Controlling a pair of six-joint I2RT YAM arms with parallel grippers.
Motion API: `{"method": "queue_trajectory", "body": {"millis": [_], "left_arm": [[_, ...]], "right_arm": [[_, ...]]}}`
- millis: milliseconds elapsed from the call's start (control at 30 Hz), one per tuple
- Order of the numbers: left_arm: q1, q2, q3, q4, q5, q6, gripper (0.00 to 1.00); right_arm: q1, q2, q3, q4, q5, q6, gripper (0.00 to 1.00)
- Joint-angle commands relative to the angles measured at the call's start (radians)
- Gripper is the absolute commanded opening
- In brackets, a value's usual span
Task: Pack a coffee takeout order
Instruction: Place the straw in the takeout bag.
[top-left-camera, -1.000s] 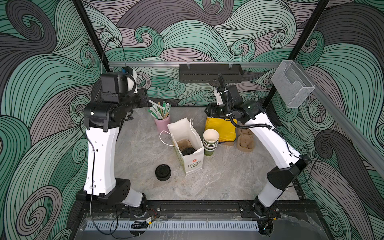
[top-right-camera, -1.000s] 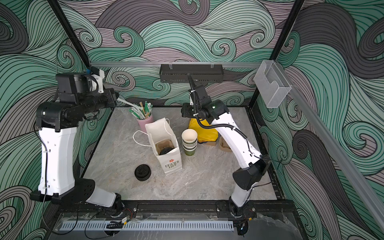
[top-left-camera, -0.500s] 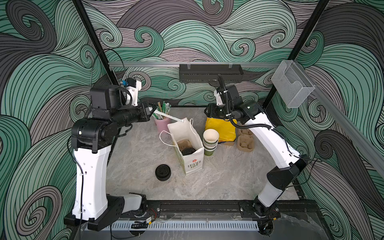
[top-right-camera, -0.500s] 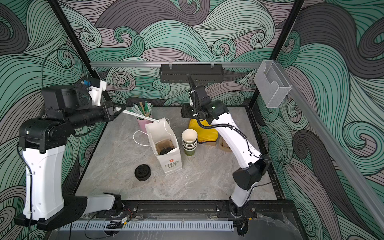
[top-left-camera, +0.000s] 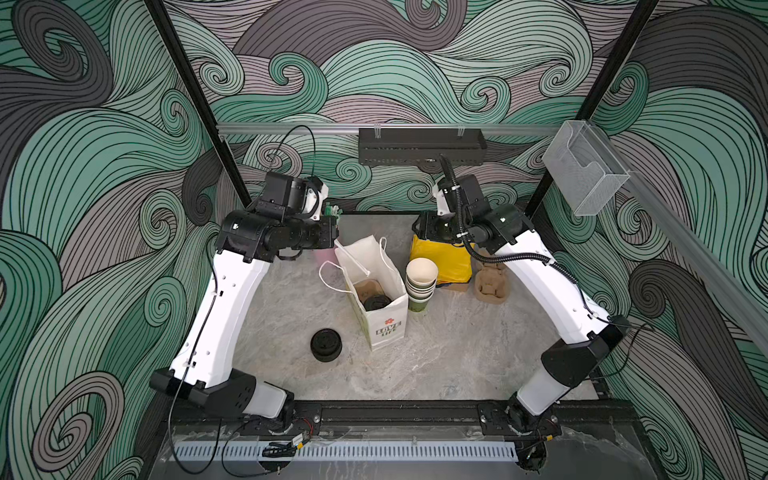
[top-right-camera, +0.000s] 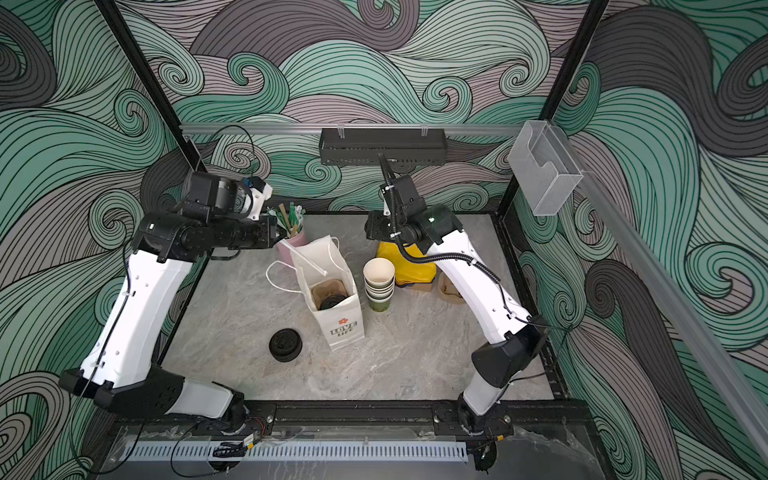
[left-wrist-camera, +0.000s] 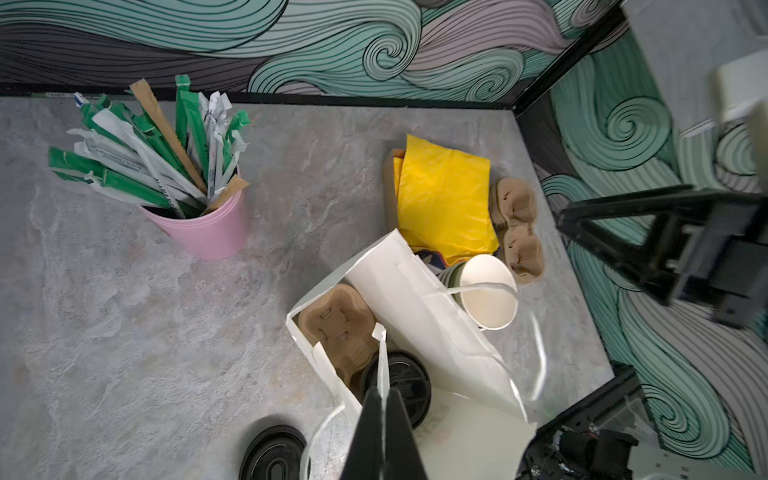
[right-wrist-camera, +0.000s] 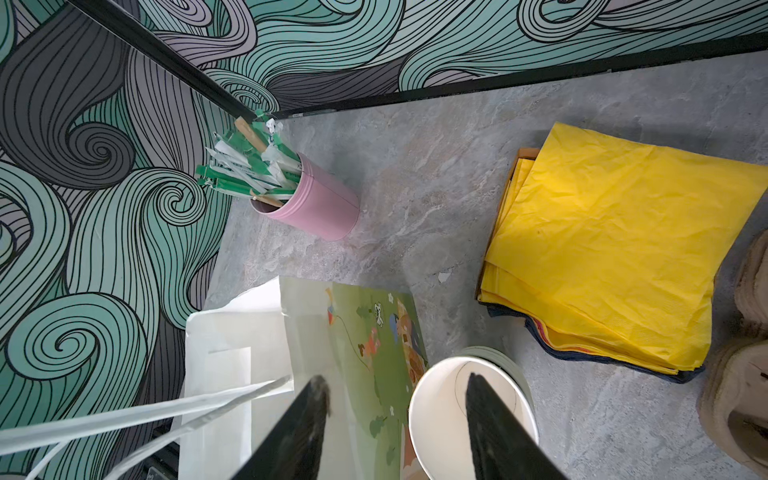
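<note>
Two items, carrier (left-wrist-camera: 332, 328) and lidded cup (left-wrist-camera: 405, 382), sat in the bag (top-left-camera: 384, 328); my left pincer (left-wrist-camera: 384, 395) pinched what looked like a wrapped straw (top-left-camera: 352, 259) over it, and my right pincer (right-wrist-camera: 395, 380) hung spread near the yellow sheet (right-wrist-camera: 602, 232), next to grasp.

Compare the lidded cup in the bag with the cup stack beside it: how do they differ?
The lidded cup wears a black lid; the cup stack is open, white lining showing. The lidded cup is single, seated in the pulp carrier inside the paper bag; the cup stack is several nested cups on the table outside it. Both stand upright.
</note>
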Motion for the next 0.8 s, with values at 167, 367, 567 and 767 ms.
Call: {"method": "queue_trajectory", "body": {"millis": [167,367,567,767], "left_arm": [[-0.053,0.089,0.049,-0.136,-0.144,0.04,0.0],[-0.058,0.101,0.003,-0.143,-0.162,0.03,0.0],[-0.057,0.098,-0.056,-0.097,-0.149,0.01,0.1],[-0.057,0.098,-0.052,-0.079,-0.168,0.002,0.29]], "right_arm": [[-0.004,-0.032,-0.025,-0.006,0.035,0.026,0.55],[-0.005,-0.027,-0.022,-0.007,0.029,0.031,0.55],[-0.004,-0.025,-0.022,-0.006,0.023,0.034,0.55],[-0.004,-0.031,-0.023,-0.011,0.03,0.032,0.55]]}}
